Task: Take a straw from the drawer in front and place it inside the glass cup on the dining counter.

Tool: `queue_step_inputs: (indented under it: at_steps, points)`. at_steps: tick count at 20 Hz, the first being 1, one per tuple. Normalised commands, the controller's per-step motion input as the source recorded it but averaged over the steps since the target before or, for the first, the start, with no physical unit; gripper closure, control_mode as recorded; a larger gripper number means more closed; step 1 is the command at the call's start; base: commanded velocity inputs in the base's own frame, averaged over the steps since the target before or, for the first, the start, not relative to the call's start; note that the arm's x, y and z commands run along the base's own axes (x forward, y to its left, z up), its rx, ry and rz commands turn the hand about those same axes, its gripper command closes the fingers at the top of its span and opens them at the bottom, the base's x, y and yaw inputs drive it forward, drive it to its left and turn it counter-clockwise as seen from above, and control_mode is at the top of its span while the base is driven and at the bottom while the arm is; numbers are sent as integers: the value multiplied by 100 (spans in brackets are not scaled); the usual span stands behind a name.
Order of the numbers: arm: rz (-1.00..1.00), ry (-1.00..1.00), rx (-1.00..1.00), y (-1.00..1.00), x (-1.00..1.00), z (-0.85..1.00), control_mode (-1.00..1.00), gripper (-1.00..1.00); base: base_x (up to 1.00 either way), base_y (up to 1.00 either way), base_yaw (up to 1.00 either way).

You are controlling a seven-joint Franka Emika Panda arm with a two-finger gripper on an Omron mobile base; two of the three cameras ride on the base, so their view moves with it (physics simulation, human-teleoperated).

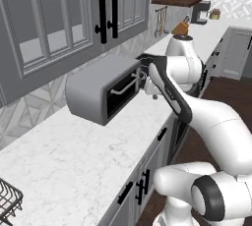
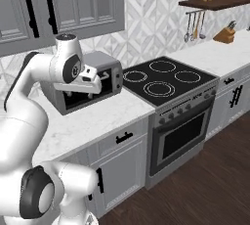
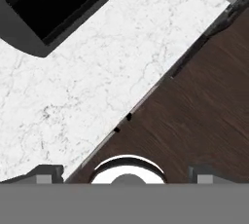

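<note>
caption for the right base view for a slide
Arm raised with gripper open before the toaster oven on the marble worktop, beside the stove.

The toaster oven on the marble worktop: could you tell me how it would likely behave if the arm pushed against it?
The toaster oven looks boxy and broad-based, so it would probably slide rather than tip. The marble worktop seems smooth, so it might skid easily. Its bulk suggests fair weight.

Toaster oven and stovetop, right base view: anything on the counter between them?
Nothing: in the right base view the marble worktop between the toaster oven and the black stovetop is bare.
</note>
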Motion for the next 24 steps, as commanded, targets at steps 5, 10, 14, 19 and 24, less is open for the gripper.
queue_step_inputs:
  at_steps: [5,10,14,19,24]
  points:
    - [-11,-9,31,-99,-8,-96,-100,-100,0,0,0]
    - [-12,-1,38,-96,-31,-90,-100,-100,0,0,0]
    - [-7,-1,39,-69,-10,-62,-100,-100,0,0,0]
    - [-1,-1,32,-58,1,-63,-100,-100,0,0,0]
    - [-3,-2,31,-25,20,-39,-100,-100,0,0,0]
